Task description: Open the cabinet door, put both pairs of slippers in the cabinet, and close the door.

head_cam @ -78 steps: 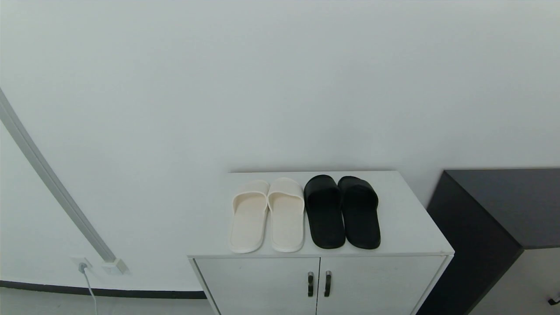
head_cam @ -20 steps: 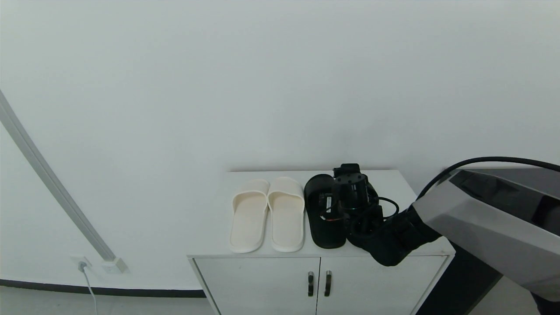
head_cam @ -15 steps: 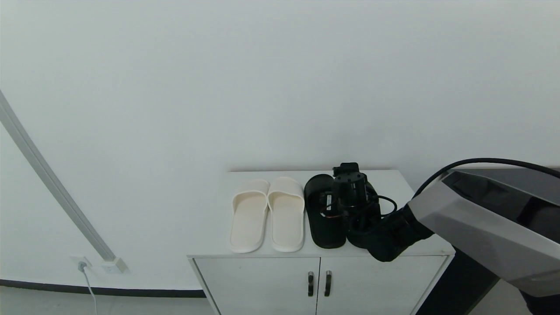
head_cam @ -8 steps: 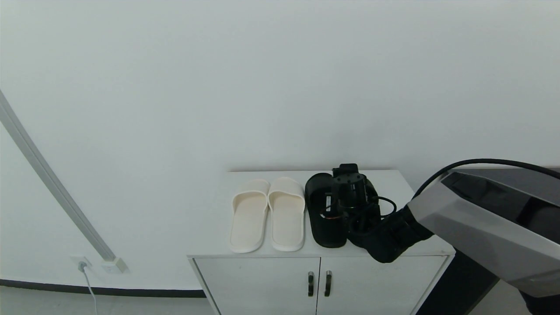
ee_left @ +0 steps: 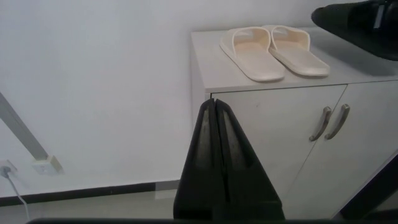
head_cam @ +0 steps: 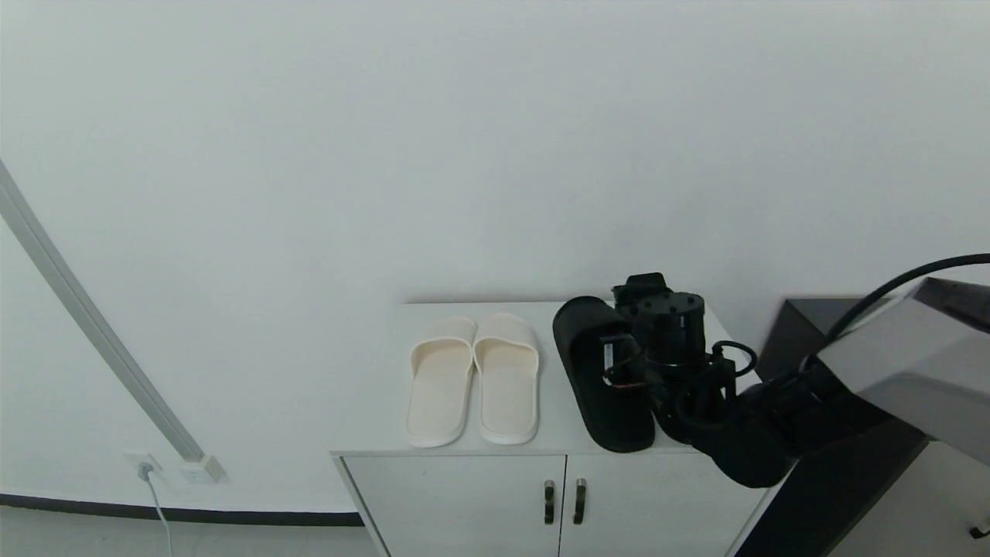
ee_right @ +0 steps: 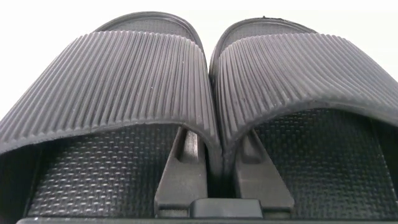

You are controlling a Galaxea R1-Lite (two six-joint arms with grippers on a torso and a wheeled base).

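The white cabinet [head_cam: 456, 495] has both doors closed, its two handles [head_cam: 564, 501] side by side. A cream pair of slippers [head_cam: 472, 379] lies on its top at the left. My right gripper [head_cam: 636, 350] is shut on the black pair of slippers [head_cam: 603, 379], lifted and tilted over the top's right part. In the right wrist view its fingers [ee_right: 184, 163] pinch the two inner side walls of the black slippers [ee_right: 124, 81] together. My left gripper [ee_left: 214, 107] is shut with nothing in it, low and to the left of the cabinet [ee_left: 267, 124], short of the handles [ee_left: 329, 122].
A black cabinet [head_cam: 820, 480] stands close to the white one's right side. A wall socket with a cable [head_cam: 144, 469] and a slanted cable duct [head_cam: 77, 309] are on the wall to the left. The wall rises directly behind the cabinet.
My right arm came in over the cabinet top and took hold of the black pair. In the last half second it lifted the pair and carried it to the right.
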